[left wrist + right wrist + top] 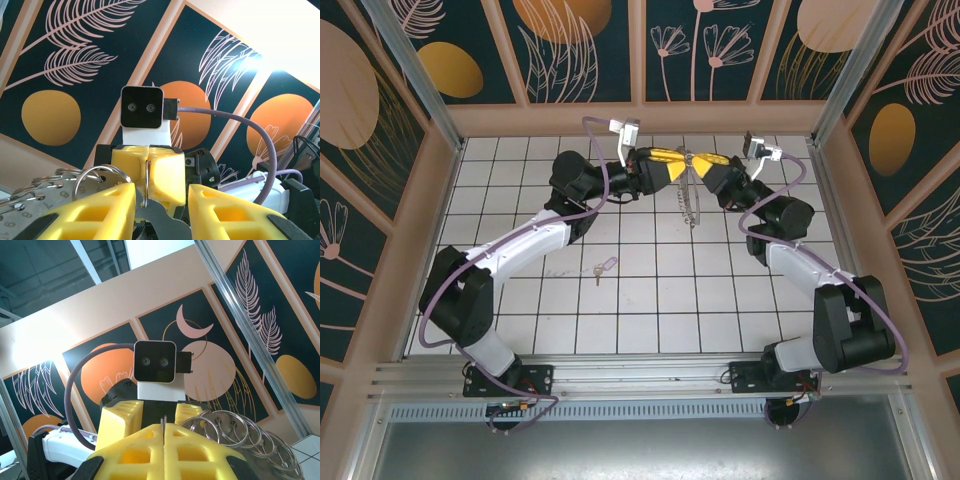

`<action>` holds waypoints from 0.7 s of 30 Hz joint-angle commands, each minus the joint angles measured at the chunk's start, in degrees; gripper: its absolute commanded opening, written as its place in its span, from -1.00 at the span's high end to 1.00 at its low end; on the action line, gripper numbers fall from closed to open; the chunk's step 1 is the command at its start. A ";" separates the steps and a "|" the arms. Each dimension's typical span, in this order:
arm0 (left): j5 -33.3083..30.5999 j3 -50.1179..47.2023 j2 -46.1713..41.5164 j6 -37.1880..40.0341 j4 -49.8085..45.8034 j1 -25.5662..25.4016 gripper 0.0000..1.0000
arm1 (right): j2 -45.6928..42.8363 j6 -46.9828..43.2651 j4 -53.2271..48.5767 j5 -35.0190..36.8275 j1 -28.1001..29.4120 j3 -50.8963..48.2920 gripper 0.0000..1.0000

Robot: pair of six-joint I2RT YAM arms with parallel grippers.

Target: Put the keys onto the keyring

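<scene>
Where the tiled floor (pixel 650 320) lay bare, one small silvery key (pixel 603 267) with a lilac tag rested flat, well apart from the one keyring (pixel 693 200). That ring, fringed with metal pieces, hung between two grippers. The right gripper (pixel 701 162) pinched its wire, fingers pressed together. The left gripper (pixel 681 166) stood partly spread, perhaps nipping a grey piece.

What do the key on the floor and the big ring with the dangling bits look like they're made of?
Key: metal, by its silvery-brass glint; its matte lilac tag looks plastic. Keyring: thin wire, probably metal; its split rings gleam bright and polished, likely steel.
</scene>
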 commanded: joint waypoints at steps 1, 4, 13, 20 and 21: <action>0.78 0.98 1.28 -0.93 3.44 -0.25 0.33 | 0.18 0.89 4.89 1.26 0.70 2.37 1.00; 0.58 1.18 1.66 -0.70 3.39 -0.30 0.33 | 0.25 0.89 4.86 1.27 0.81 2.18 1.00; -1.02 1.85 2.42 -1.35 4.83 -0.24 0.34 | 0.10 0.89 4.81 1.18 1.17 1.28 1.00; -0.87 2.93 2.93 -2.02 5.43 -1.01 0.67 | -0.01 0.87 4.39 1.18 1.34 0.90 1.00; -0.84 2.93 2.93 -2.03 5.44 -1.10 0.72 | -0.01 0.82 4.20 1.02 1.31 1.01 1.00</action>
